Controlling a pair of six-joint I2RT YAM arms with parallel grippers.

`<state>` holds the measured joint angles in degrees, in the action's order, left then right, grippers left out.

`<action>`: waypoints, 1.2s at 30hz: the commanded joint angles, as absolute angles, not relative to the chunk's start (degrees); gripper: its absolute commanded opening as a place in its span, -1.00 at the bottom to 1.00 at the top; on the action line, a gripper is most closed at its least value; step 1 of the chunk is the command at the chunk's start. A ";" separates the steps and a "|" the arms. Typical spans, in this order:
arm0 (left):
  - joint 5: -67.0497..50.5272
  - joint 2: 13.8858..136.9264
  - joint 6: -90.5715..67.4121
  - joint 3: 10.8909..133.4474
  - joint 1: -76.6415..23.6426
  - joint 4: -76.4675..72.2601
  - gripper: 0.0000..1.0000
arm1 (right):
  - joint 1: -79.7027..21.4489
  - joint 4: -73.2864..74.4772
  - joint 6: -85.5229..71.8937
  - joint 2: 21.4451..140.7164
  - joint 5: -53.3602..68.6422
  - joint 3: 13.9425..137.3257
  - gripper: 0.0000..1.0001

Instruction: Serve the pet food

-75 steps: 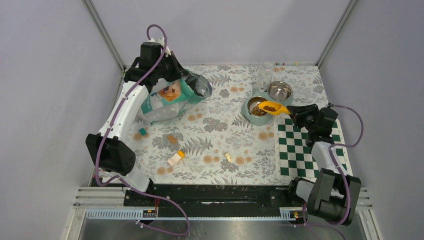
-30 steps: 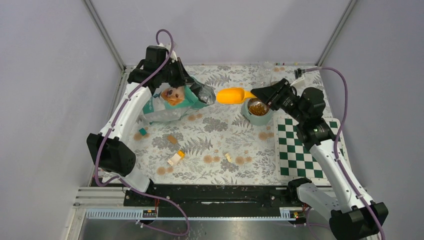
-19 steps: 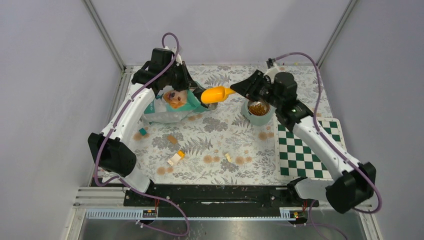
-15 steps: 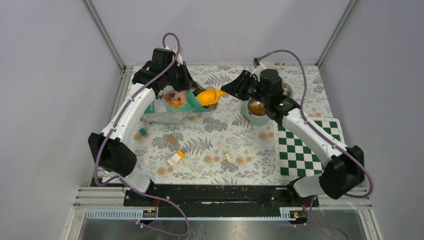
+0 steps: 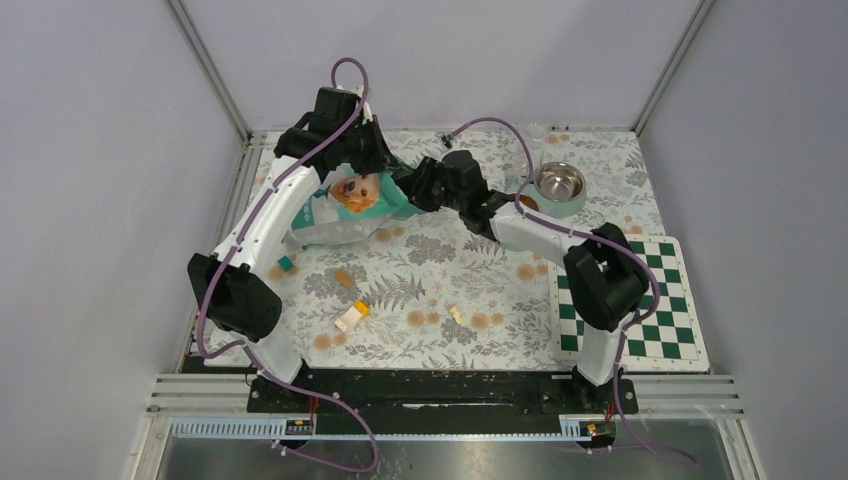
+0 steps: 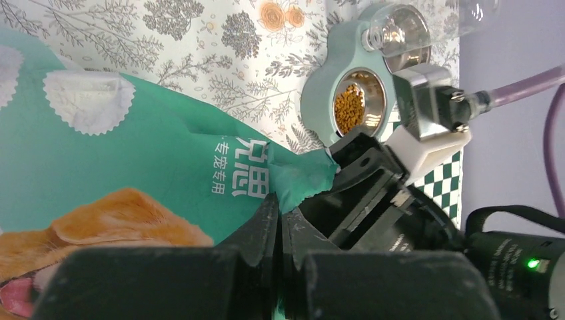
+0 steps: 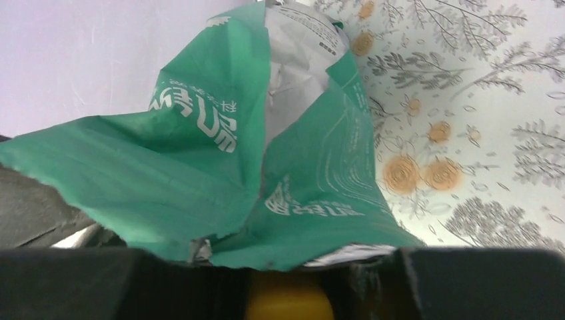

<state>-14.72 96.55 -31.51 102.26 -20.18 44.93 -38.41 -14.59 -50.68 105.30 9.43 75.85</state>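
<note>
1. The L gripper (image 6: 280, 208) was pinched tight on the torn top edge of the teal bag (image 6: 133, 153). Its fingers were together w/ only the thin bag edge between them.
2. The R gripper (image 5: 424, 188) was clamped on a yellow scoop (image 7: 290, 305). On its wrist cam I saw just a bit of yellow low down between the two dark fingers.
3. The scoop's front end went in under the bag's open mouth & was hidden, so I couldn't tell what was in it.
4. Both grippers met at the bag's top, at the back left of the table. The R arm reached right across from the other side.
5. The bag lay on the leafy mat (image 5: 440, 290) w/ its dog pic facing up.
6. The pet food (image 6: 348, 110) I could see was a small brown heap in one bowl of the teal feeder (image 6: 318, 100). The inside of the bag was hidden.
7. The feeder stood to the right of the bag, apart from it. From above, the R arm covered most of the food bowl.
8. The feeder's other bowl was a shiny steel bowl (image 5: 560, 182), w/ a clear bottle (image 6: 413, 27) just beside it.
9. Nearer to me, small blocks lay loose on the mat: a teal one (image 5: 286, 263), a brown one (image 5: 344, 278) & a yellow & white one (image 5: 351, 317).
10. A green & white checkered board (image 5: 660, 330) lay at the front right.
</note>
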 commanded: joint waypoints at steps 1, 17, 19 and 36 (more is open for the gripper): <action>-14.79 96.61 -33.63 106.96 -21.05 37.50 -1.00 | -40.08 -22.42 -53.62 110.79 5.49 79.83 -1.00; -15.59 98.07 -34.74 108.30 -22.29 37.38 -1.00 | -40.76 -47.69 -58.27 125.27 39.62 82.31 -1.00; -15.49 97.77 -34.81 107.84 -22.29 37.27 -1.00 | -40.65 -59.69 -68.83 127.87 42.78 82.72 -1.00; -5.82 95.99 -28.24 108.92 -22.11 41.00 -1.00 | -34.09 -79.57 -88.99 119.52 30.95 68.07 -1.00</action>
<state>-5.21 101.23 -29.30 103.53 -21.39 48.42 -35.33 -73.71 -85.21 129.21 29.93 72.58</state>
